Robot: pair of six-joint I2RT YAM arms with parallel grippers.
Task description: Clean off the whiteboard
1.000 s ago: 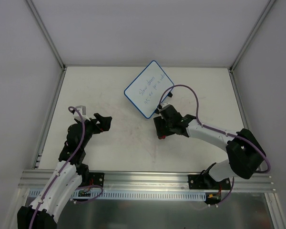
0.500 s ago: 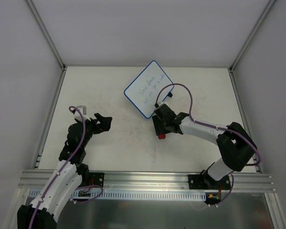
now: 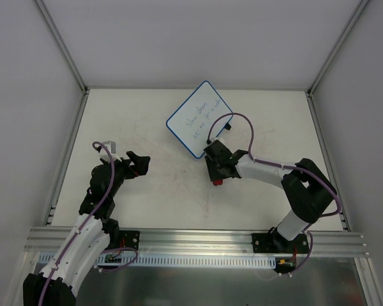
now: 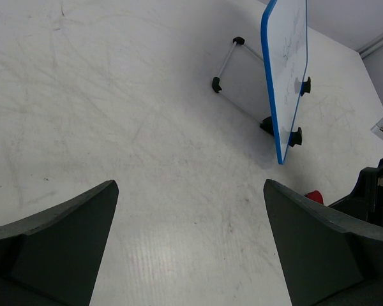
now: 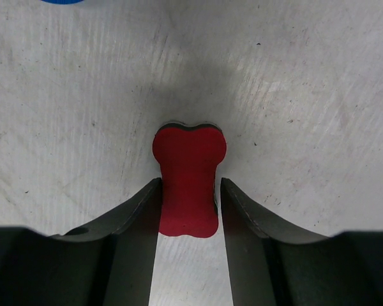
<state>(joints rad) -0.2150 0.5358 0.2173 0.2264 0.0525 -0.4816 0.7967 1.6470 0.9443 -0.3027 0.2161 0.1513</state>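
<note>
The whiteboard [image 3: 200, 119], white with a blue rim and dark handwriting, stands propped at the back middle of the table; the left wrist view shows it edge-on [image 4: 287, 64] on a thin wire stand. The red bone-shaped eraser [image 5: 188, 172] lies flat on the table just in front of the board [image 3: 216, 182]. My right gripper [image 5: 190, 185] is down over the eraser with its jaws on either side of the waist. The left finger touches it and a thin gap shows at the right finger. My left gripper [image 4: 190, 186] is wide open and empty, left of centre [image 3: 142, 162].
The table [image 3: 147, 115] is a scuffed white surface with grey walls at the back and sides and a metal rail along the near edge. The right arm's purple cable [image 3: 242, 124] loops over the board's right corner.
The right arm's elbow has swung in toward the centre and its gripper has shifted slightly left over the eraser. The left arm and the whiteboard have not moved.
</note>
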